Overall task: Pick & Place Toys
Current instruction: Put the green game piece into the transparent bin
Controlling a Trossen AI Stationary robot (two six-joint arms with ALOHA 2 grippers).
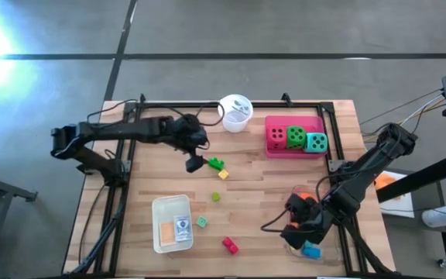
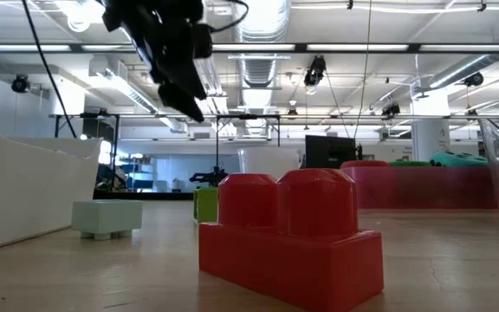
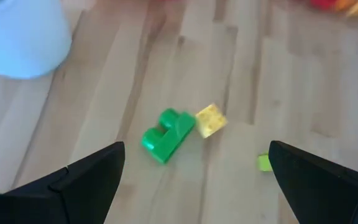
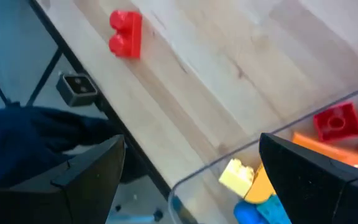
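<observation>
Green brick [image 1: 217, 163] lies on bare wood at mid-frame in the high view, a yellow brick [image 1: 223, 174] touching it. Judged light, rigid, slick plastic; best taken across its flat sides. Left gripper [image 1: 194, 163] hangs just beside it, fingers apart, empty. Open board lies around; white cup [image 1: 235, 113] stands above. Right gripper [image 1: 299, 230], fingers apart, waits lower right over the clear tray [image 4: 216, 165].

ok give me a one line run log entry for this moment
left gripper: open, above green brick | right gripper: open, over clear tray | dice: in pink tray
</observation>
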